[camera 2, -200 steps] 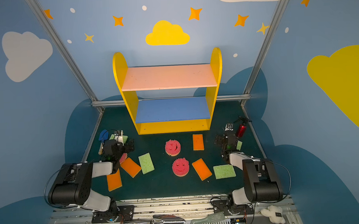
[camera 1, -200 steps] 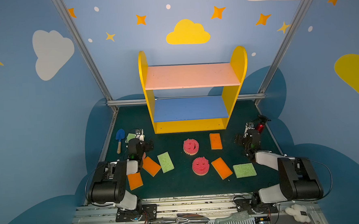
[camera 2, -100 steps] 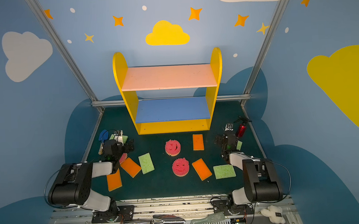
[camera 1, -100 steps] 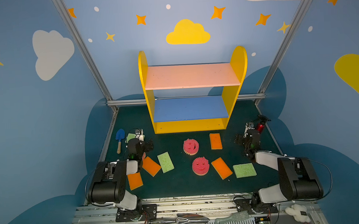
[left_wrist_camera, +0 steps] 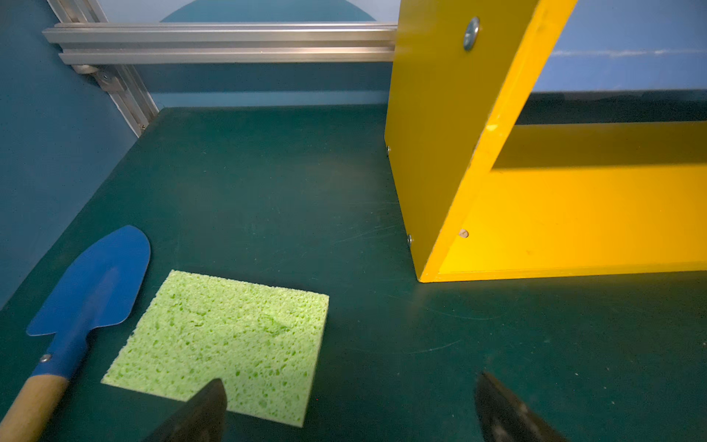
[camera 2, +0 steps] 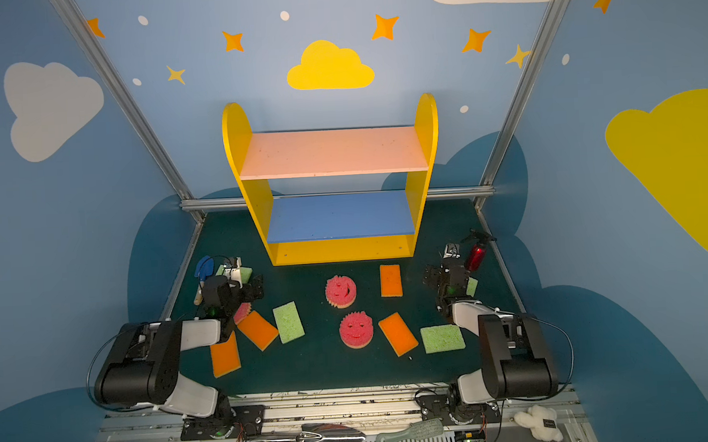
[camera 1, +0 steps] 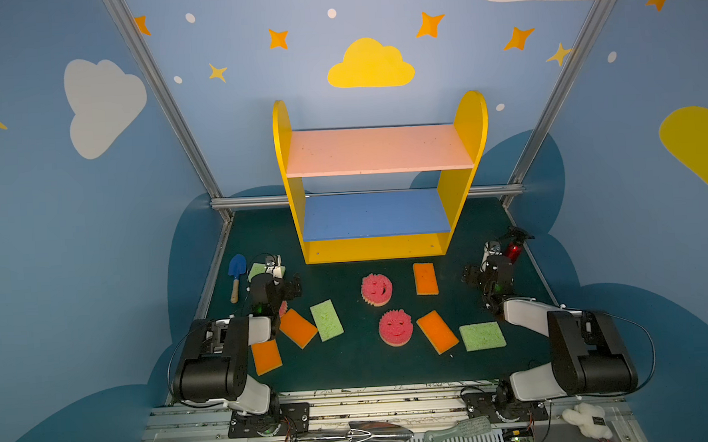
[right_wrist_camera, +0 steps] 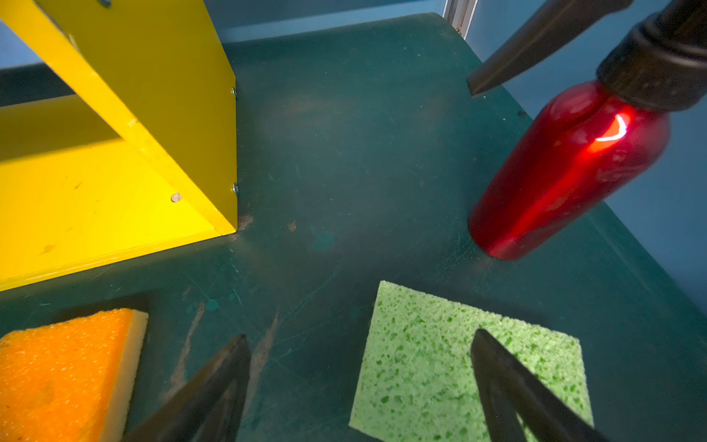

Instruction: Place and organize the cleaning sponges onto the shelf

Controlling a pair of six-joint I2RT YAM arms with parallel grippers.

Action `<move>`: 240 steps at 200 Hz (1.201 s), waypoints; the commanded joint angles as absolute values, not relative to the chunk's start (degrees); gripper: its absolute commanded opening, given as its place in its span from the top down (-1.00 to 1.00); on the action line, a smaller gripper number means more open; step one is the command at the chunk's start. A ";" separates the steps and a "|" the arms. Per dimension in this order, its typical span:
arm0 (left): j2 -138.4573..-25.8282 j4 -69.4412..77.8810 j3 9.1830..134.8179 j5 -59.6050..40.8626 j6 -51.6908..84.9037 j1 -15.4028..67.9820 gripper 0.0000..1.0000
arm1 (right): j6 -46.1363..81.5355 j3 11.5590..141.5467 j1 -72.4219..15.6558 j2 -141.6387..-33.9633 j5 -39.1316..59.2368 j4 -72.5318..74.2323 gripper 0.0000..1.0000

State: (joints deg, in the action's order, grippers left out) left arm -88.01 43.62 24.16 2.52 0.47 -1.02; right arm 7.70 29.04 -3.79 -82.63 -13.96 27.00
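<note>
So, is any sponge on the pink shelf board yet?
No, the pink top board has nothing lying on it in a top view.

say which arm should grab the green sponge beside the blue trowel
Left: the left pincer, open, hangs by that green sponge; the right pincer is across the table by the red bottle.

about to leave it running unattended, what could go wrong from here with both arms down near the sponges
1. The right gripper is open by a green sponge that lies close to the standing red spray bottle; a wide reach might knock the bottle over.
2. The left gripper is open by a second green sponge lying right beside the blue trowel; a finger could catch the trowel instead.
</note>
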 commanded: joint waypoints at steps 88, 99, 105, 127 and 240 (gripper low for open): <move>-63.21 3.92 39.81 -0.59 6.88 0.05 -1.00 | 16.12 36.69 -4.87 -58.86 -12.29 -1.96 -0.71; -61.39 -2.58 43.30 0.08 10.48 1.23 -0.99 | 15.23 37.76 -5.03 -55.19 -4.66 -5.99 -0.69; -60.22 -5.49 44.66 0.33 12.37 2.20 -0.99 | 15.50 37.99 -5.22 -53.08 -1.84 -7.96 -0.69; -54.90 -12.63 46.17 2.84 15.39 9.99 -0.98 | 17.72 36.32 -5.74 -44.22 6.62 -11.71 -0.55; -53.40 -24.02 31.82 11.81 40.04 33.30 -0.33 | 32.26 33.38 -40.23 -54.74 14.86 -7.55 -0.36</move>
State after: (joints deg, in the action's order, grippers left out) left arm -52.95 -23.16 34.11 12.23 33.28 33.34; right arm 29.06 32.32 -32.60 -46.35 17.85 -13.45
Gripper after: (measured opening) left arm 0.725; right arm 0.679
